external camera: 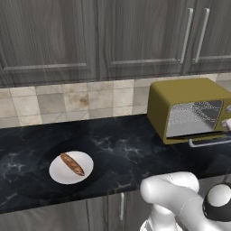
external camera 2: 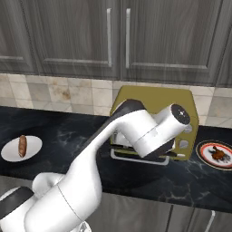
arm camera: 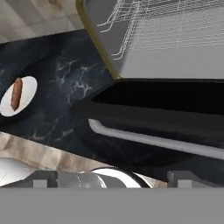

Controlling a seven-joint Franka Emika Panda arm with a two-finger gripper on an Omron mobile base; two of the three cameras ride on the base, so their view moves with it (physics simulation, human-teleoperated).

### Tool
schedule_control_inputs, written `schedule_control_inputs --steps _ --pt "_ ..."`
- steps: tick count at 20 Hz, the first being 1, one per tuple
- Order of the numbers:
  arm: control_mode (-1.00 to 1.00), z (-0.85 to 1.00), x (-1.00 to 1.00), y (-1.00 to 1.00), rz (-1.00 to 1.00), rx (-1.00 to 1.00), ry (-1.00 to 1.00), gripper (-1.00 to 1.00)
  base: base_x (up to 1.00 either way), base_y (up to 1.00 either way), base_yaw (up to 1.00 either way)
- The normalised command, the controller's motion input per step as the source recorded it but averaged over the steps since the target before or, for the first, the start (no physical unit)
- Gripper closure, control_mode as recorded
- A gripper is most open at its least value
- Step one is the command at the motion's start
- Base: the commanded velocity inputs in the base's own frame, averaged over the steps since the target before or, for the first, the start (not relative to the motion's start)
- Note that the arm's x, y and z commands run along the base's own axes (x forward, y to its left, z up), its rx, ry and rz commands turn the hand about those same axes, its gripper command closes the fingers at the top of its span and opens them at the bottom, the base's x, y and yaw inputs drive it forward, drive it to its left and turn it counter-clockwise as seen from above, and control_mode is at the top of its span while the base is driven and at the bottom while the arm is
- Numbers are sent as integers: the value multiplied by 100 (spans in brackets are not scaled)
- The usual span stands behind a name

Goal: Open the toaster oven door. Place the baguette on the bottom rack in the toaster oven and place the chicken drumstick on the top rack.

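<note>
The mustard-yellow toaster oven (external camera: 180, 97) stands on the counter with its door (arm camera: 166, 109) folded down flat. The door's silvery handle bar (arm camera: 153, 140) faces me. Inside, the top rack (arm camera: 144, 8) and the bottom rack (arm camera: 175, 37) are bare wire mesh. The baguette (external camera: 72, 164) lies on a white plate (external camera: 58, 173) to the left. The chicken drumstick (external camera 2: 218, 154) rests on a dark-rimmed plate (external camera 2: 205, 156) right of the oven. My gripper (arm camera: 113, 180) hovers just in front of the handle, open, with nothing between its fingers.
The black marble counter (external camera: 122, 149) runs left to right, with its front edge near me. A tiled backsplash (external camera: 76, 101) and grey wall cabinets (external camera: 67, 36) rise behind it. My own arm (external camera 2: 136, 129) crosses in front of the oven in the right base view.
</note>
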Motion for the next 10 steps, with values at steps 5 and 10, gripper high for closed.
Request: schedule_control_inputs --steps 5,10 --pt "-100 0 27 39 -2 -25 -7 -100 0 0 0" --pt "-100 1 36 12 4 -5 15 -100 0 0 0"
